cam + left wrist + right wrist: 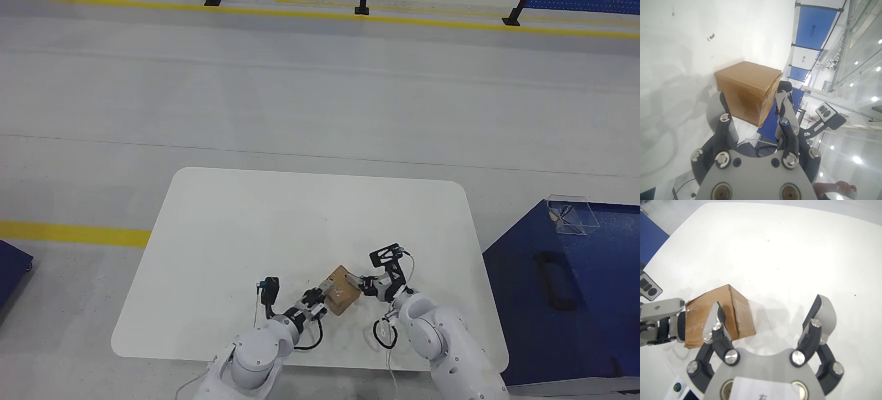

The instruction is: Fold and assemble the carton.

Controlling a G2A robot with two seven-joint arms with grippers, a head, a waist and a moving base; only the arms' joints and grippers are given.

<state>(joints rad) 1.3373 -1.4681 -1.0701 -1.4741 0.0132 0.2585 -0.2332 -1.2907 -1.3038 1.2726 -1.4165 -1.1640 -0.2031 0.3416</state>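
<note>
The left gripper [753, 93] sits at the carton's left and has both fingers on that side, not around it. It is opening, not pinched on the box, though the dark finger's tip is partly hidden behind the box's edge.

The carton is a small brown box, already folded into a near-cube. It stands on the white worktop [300, 220] near its front edge, between the two arms, turned cornerwise to the worktop's edges. Being close to cubic, it has no long axis to speak of. What counts is the seam where one cardboard edge stands a little proud, and that seam is on the side toward the right arm.

The right gripper [767, 301] hovers just beside the box on its right, fingers spread wide and holding nothing. The carton is not centred in that spread but lies off to one side. One finger [714, 317] lies over the seamed part, while the other hangs over bare worktop.

By my reading the right arm is the one to act. It would press or tuck that seam while the left steadies the box. An off-centre push could twist the box.
</note>
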